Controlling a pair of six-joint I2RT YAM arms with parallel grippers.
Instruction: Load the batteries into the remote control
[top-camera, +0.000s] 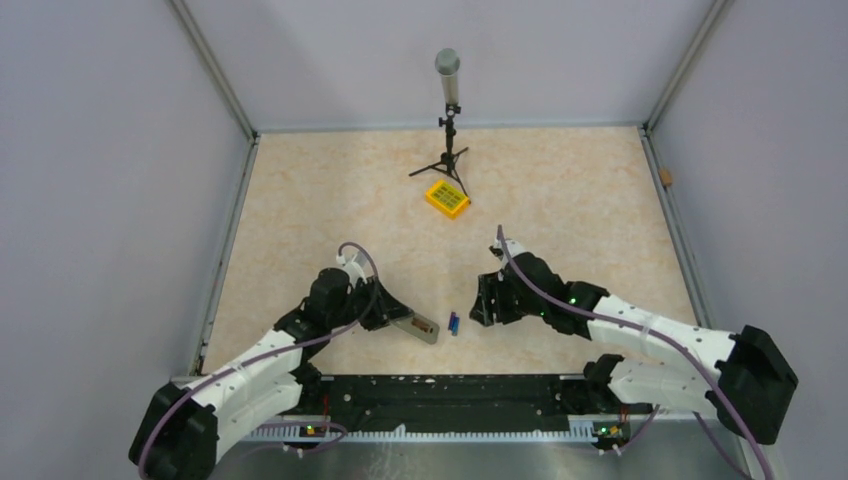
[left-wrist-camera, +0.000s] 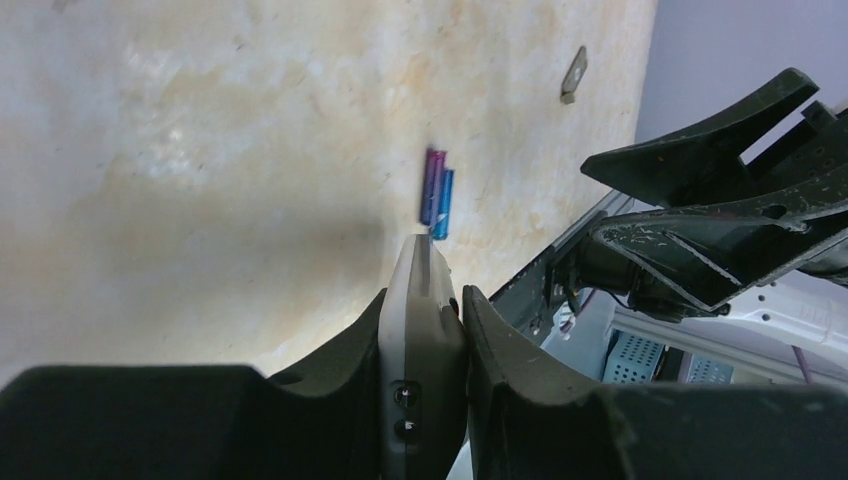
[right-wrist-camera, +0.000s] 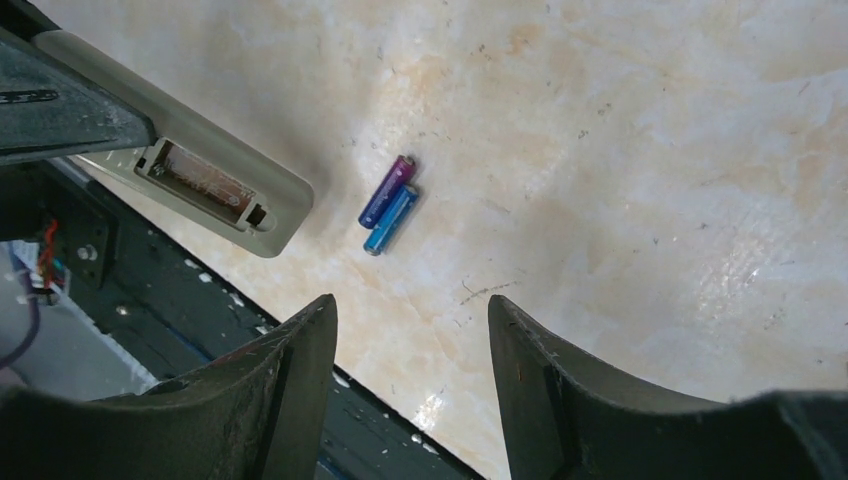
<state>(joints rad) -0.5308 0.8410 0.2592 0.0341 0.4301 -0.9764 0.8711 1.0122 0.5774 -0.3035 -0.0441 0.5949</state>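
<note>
My left gripper (top-camera: 392, 315) is shut on the remote control (top-camera: 422, 327), which is held by its edges with the open battery bay facing up; it also shows in the left wrist view (left-wrist-camera: 420, 330) and in the right wrist view (right-wrist-camera: 215, 190). Two batteries (top-camera: 454, 324) lie side by side on the table just right of the remote's free end; they show in the left wrist view (left-wrist-camera: 436, 192) and in the right wrist view (right-wrist-camera: 388, 204). My right gripper (top-camera: 484, 303) is open and empty, hovering just right of the batteries (right-wrist-camera: 410, 310).
A yellow square box with green keys (top-camera: 447, 198) lies at the back middle beside a small tripod with a microphone (top-camera: 448, 110). A small grey piece (left-wrist-camera: 573, 76) lies on the table farther out. The black rail (top-camera: 440, 392) runs along the near edge.
</note>
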